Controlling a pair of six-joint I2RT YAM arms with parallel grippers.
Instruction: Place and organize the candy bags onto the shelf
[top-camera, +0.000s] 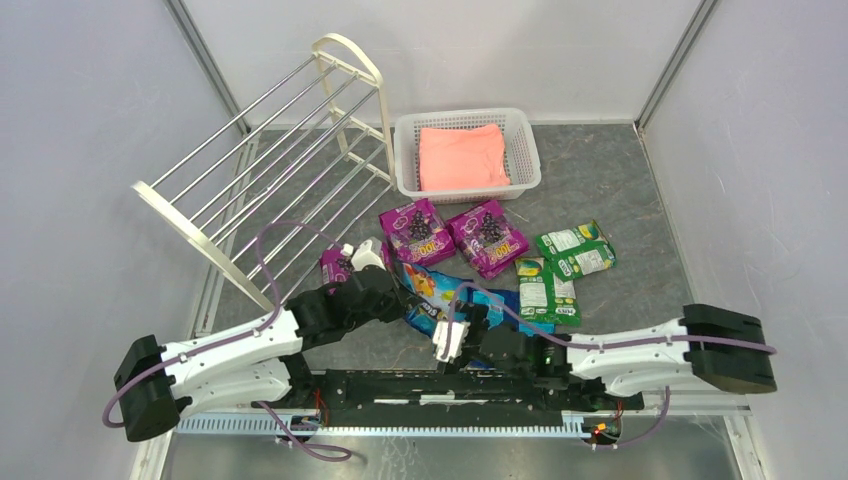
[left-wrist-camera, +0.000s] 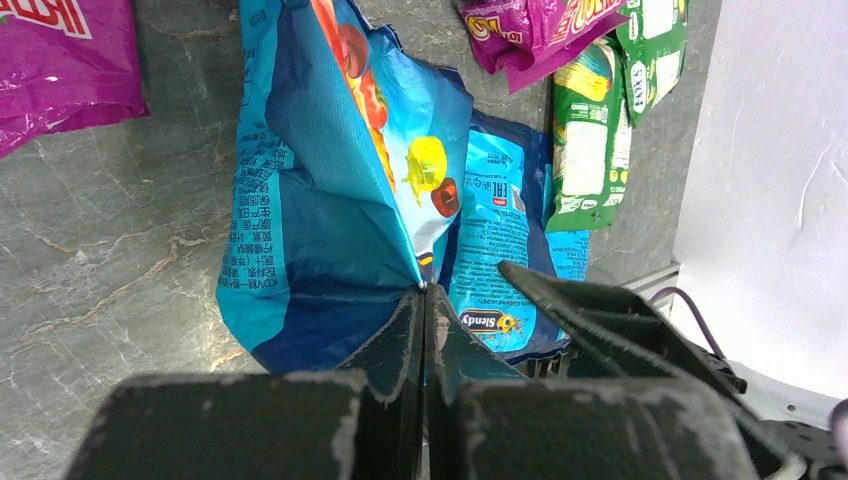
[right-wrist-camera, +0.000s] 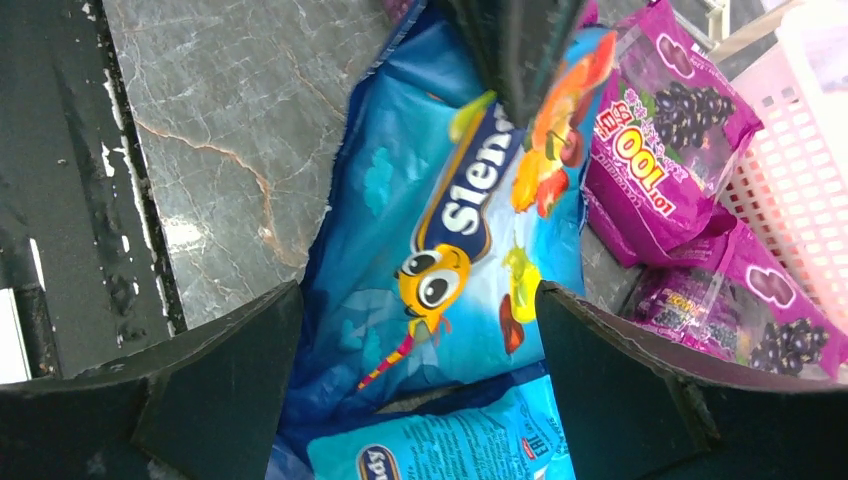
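Pinching the large blue bag (left-wrist-camera: 330, 180) is the left claw (left-wrist-camera: 425, 300), right claw (right-wrist-camera: 418, 300) spread.

Your large blue plastic candy bag (left-wrist-camera: 320, 220) is glossy and crinkled; the grey marbled tabletop (left-wrist-camera: 110, 250) looks smooth and matt; the cream-white shelf (top-camera: 265, 165) has shiny silver metal rods.

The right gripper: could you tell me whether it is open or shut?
The right gripper is open: its dark fingers stand wide apart in its wrist view, with the large blue fruit-printed candy bag showing between them, ungripped.
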